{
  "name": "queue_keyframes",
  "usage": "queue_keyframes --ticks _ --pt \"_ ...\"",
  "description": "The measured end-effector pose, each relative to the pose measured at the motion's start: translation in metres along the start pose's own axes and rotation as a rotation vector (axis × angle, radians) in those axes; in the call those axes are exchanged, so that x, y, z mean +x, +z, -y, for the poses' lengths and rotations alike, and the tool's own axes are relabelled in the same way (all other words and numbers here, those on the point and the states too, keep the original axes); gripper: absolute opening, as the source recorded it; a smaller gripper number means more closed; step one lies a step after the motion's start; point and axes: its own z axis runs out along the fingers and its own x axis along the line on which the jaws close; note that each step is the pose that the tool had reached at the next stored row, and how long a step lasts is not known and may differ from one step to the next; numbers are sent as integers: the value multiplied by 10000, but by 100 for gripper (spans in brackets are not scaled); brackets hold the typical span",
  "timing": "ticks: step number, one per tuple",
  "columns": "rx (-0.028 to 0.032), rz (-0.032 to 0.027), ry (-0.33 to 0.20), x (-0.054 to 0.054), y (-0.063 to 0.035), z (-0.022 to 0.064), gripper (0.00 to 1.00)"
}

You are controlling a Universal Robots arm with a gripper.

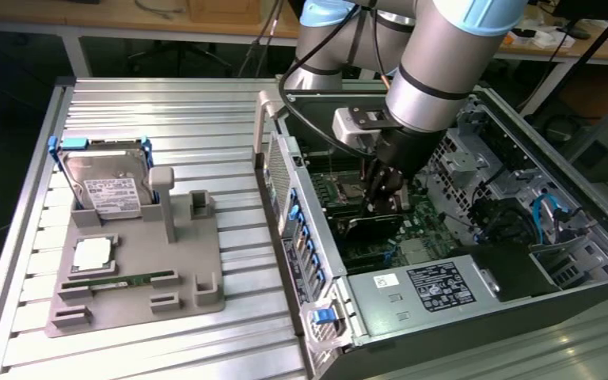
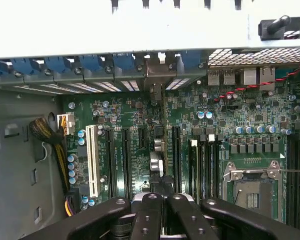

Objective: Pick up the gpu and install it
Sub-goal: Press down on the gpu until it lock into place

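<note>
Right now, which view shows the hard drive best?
The exterior view: the hard drive stands in the grey holder on the table, at that view's left, white label facing the camera. The wrist view looks into the PC case at the motherboard instead.

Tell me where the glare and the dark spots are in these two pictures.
Wrist view: the case's white wall along the edge is washed out, while the motherboard is evenly lit. Exterior view: the ribbed metal table catches bright light, and the computer case interior under the arm sits in shadow.
</note>
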Motion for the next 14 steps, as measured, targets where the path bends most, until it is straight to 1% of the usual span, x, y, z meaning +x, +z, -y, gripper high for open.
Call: queue_keyframes --ticks 1,2,3,7,8,10,11,13,14 --pt "0 0 0 0 0 0 11" --pt "17 -2 0 0 2 -1 11" --pt "26 -5 0 0 31 -4 11" --pt "28 -11 0 -3 112 -6 11" --pt "25 -21 0 -3 140 -6 11" --pt "27 -18 0 -3 141 -11 11" --pt "27 -13 1 -3 64 -20 11" --pt "19 -5 0 -1 -20 -74 11" --pt "15 11 0 1 -53 -113 11"
